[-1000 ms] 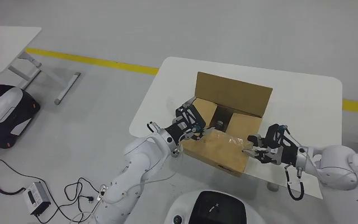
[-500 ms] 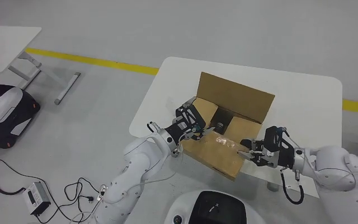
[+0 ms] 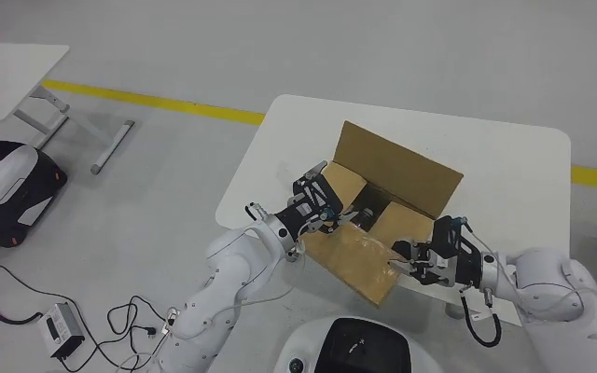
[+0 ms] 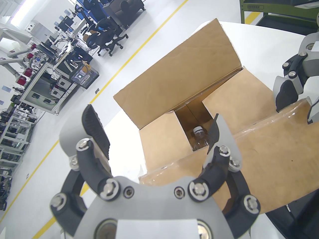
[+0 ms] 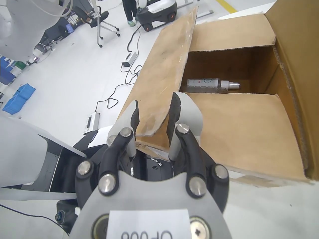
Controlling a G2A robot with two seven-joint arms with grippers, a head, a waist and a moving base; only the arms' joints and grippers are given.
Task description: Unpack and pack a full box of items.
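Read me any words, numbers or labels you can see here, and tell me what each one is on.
Bottle label: faint print, too small to read.
Sticker behind the right gripper: dark characters, upside down and cut off by the picture's edge; not readable in full.
Box: no legible print.

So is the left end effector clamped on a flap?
No, the left end effector stands wide open over the corner of the box, pinching no flap.
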